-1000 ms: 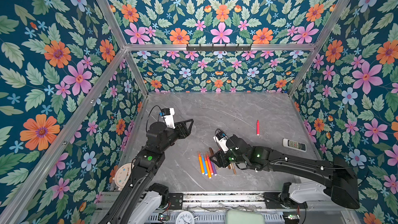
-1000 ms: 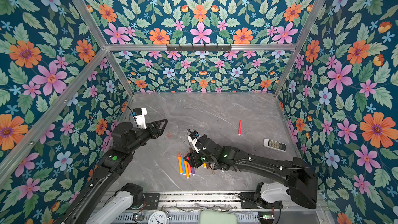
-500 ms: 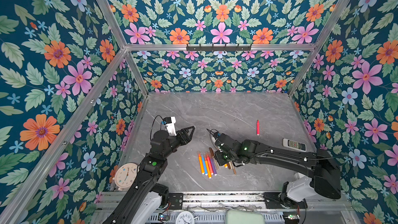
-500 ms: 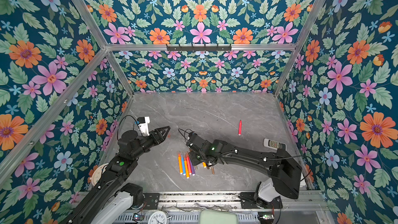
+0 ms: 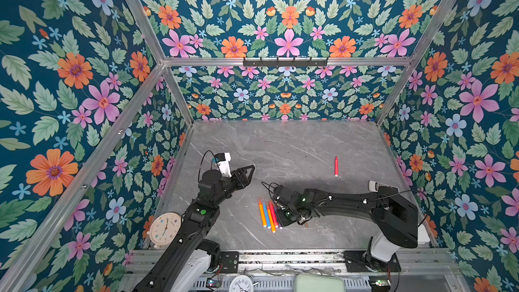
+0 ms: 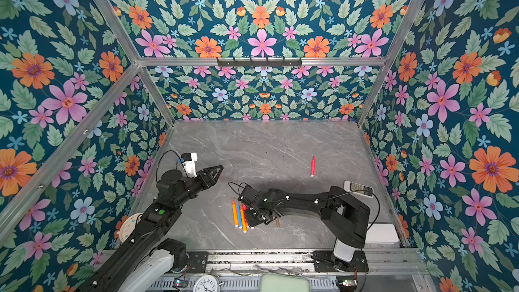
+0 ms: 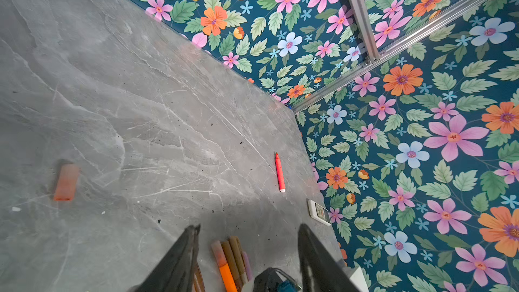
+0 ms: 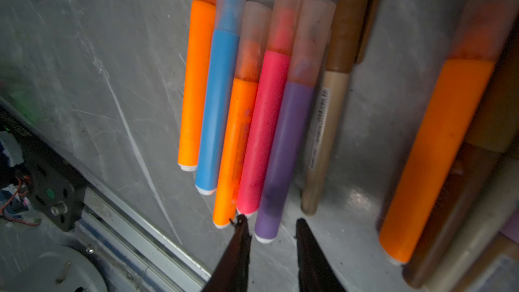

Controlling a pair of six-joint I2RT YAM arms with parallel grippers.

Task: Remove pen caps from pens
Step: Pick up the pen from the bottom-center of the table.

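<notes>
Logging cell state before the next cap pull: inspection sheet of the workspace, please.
Surface: grey marble-look tabletop, scratched, dark specks.
Job's things: capped pens bundled near front; lone red pen farther back; one loose orange cap.
Clutter: remote, clock.
Grippers: left gripper open, empty; right gripper fingers apart around purple pen end, no clamp seen.
Cables: cable loop at left wrist, another at right.
Surroundings: floral walls, aluminium frame, hook rail.

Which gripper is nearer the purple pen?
Right. The right gripper sits at the butt end of the purple pen; the left gripper hovers away, past the capped ends of the pens.
</notes>
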